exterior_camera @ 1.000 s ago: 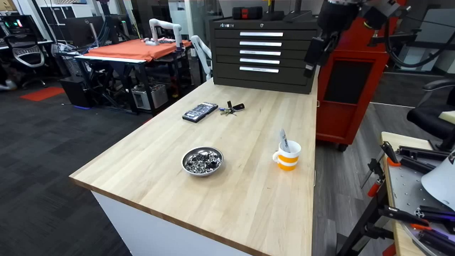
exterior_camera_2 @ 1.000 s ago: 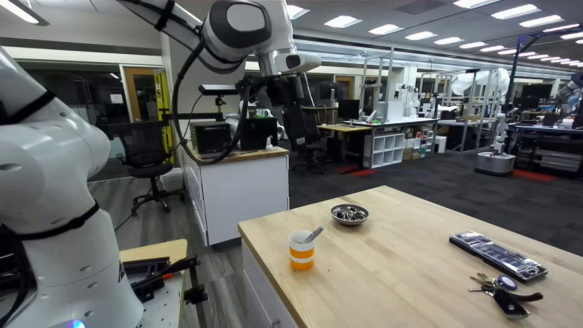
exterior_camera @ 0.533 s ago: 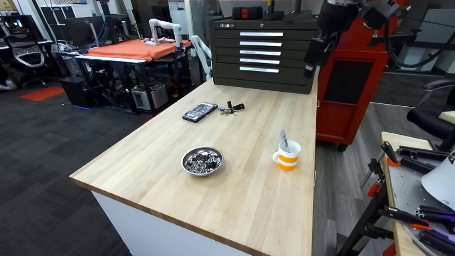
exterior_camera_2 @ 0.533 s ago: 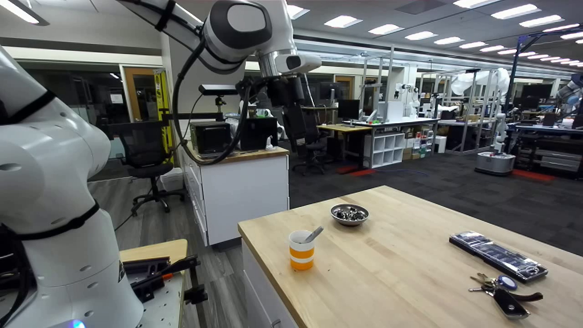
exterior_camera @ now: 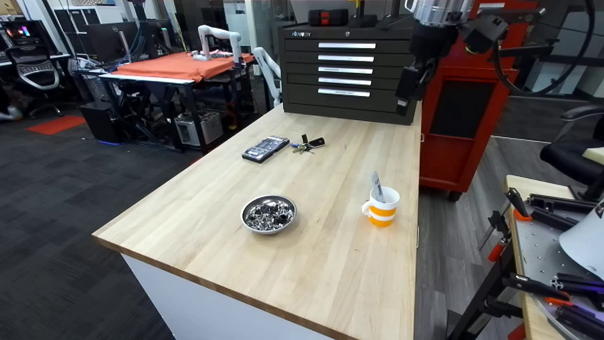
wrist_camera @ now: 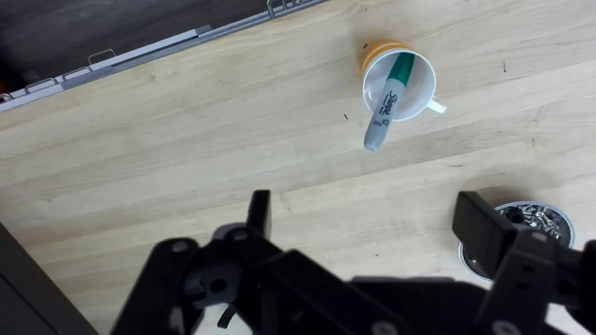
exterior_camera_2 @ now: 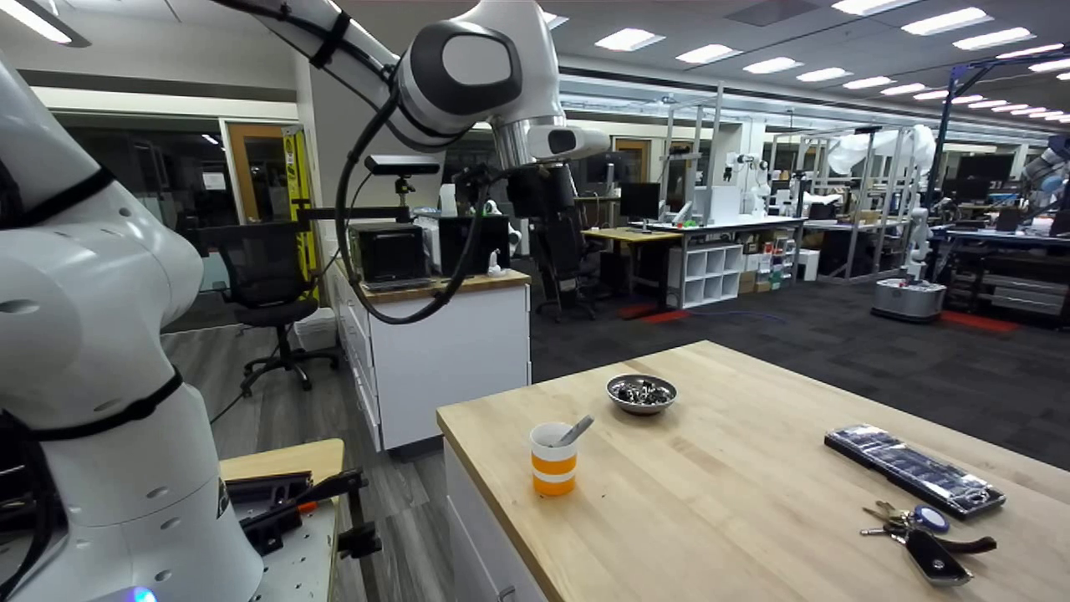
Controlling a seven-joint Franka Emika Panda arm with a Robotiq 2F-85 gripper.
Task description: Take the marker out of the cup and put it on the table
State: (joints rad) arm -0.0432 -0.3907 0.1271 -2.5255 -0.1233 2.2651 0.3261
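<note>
- One marker (wrist_camera: 385, 109) is held in the cup (wrist_camera: 421, 88), high and right of centre in the wrist view; its green end is sunk inside, and its grey end is leaned out over the rim, pointed toward the lower left.
- The cup is stood upright on the table (wrist_camera: 163, 153), close to a long edge, and only a strip of its wood is left between the two.
- That edge is seen in the wrist view from the upper left side to the top centre, with dark floor (wrist_camera: 116, 28) shown beyond it.
- The gripper (wrist_camera: 365, 217) is spread wide, wood being seen between its two tips; it is held in the air at the upper right of an exterior view, before the tool chest (exterior_camera: 349, 76), well apart from the cup.
- A broad stretch of wood is shown between the cup and the bowl (exterior_camera: 267, 231), which is placed just below left of centre in an exterior view and filled with metal bits (exterior_camera: 269, 216).
- Keys (exterior_camera: 306, 145) and a flat case (exterior_camera: 265, 149) are set side by side above the bowl in an exterior view, and more wood is shown between them and the tool chest.
</note>
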